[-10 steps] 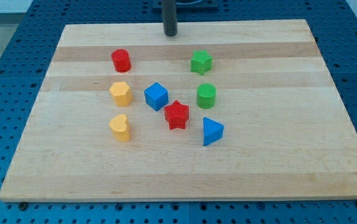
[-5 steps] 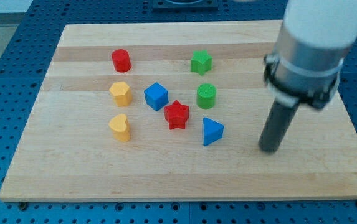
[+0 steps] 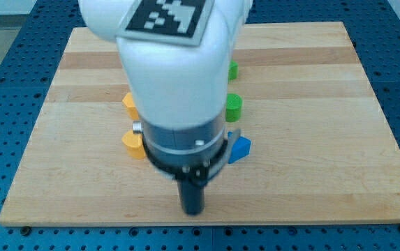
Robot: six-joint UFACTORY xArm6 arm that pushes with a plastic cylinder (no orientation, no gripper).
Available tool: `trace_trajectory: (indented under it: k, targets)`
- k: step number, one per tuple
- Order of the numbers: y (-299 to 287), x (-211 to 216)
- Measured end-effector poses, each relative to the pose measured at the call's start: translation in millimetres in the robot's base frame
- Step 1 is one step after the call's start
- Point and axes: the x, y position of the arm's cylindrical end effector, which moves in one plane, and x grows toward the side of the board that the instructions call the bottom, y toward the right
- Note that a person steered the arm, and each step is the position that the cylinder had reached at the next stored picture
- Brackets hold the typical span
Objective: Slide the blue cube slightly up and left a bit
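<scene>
The blue cube is hidden behind the arm's white body (image 3: 175, 70), which fills the middle of the view. My tip (image 3: 193, 211) rests near the board's bottom edge, below the cluster of blocks. A blue triangular block (image 3: 240, 148) shows just right of the arm, above and right of my tip. The red blocks are hidden too.
A green cylinder (image 3: 234, 107) and the edge of a green block (image 3: 233, 69) show to the right of the arm. Parts of two yellow blocks (image 3: 128, 104) (image 3: 132, 142) show to its left. The wooden board (image 3: 325, 139) lies on a blue perforated table.
My tip moved from the board's top edge to its right side, then to the bottom middle. The arm now covers the blue cube and both red blocks.
</scene>
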Motion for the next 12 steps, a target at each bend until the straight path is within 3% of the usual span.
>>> trace_trajectory:
  k: [1, 3, 4, 12]
  targets:
    - [-0.1, -45.3]
    - [-42.9, -44.1]
    - [-52.0, -94.2]
    - [-35.2, -164.9]
